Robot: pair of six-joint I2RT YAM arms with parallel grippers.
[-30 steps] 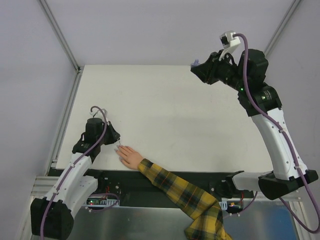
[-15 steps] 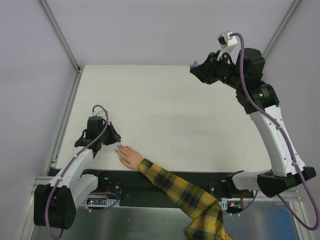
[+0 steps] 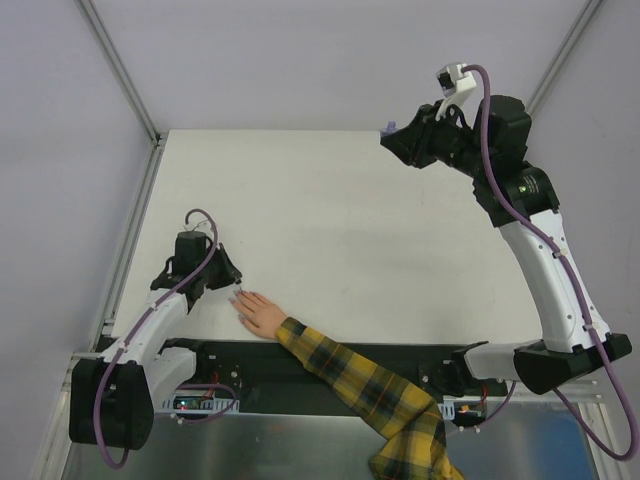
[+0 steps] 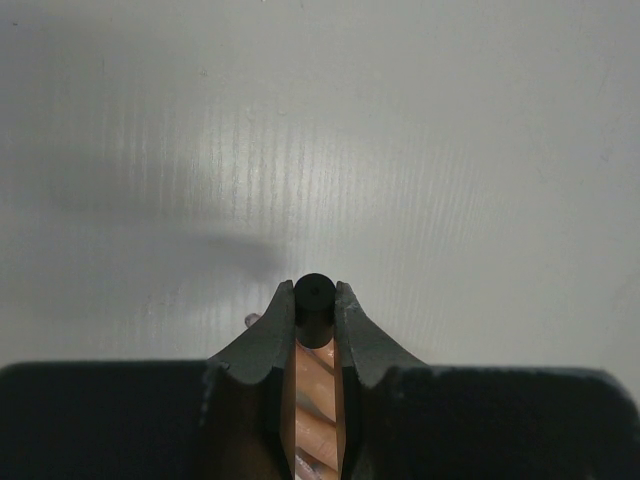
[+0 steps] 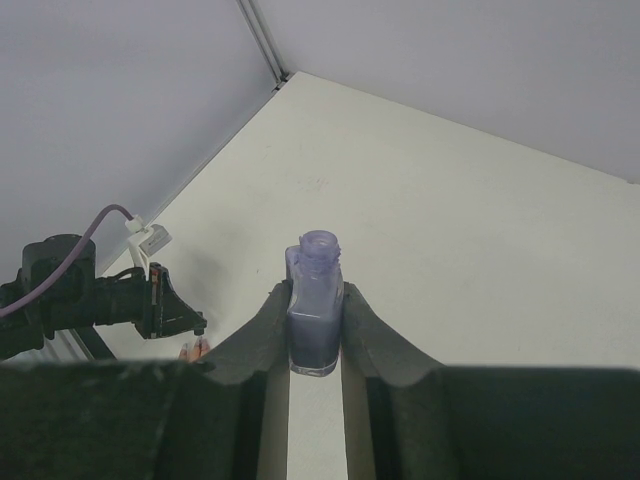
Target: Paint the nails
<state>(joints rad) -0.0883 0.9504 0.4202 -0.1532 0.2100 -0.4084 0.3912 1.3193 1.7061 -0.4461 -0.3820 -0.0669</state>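
Nails on hand at near-left desk edge, just below left claw clamped on brush cap; right claw clamped on open bottle aloft; risk: skin smear from brush drift, spill from bottle tilt.

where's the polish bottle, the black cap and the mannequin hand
polish bottle (image 5: 314,328): right wrist view, middle of its purple body
black cap (image 4: 314,295): left wrist view, its round end
mannequin hand (image 3: 262,314): top external view, back of the hand
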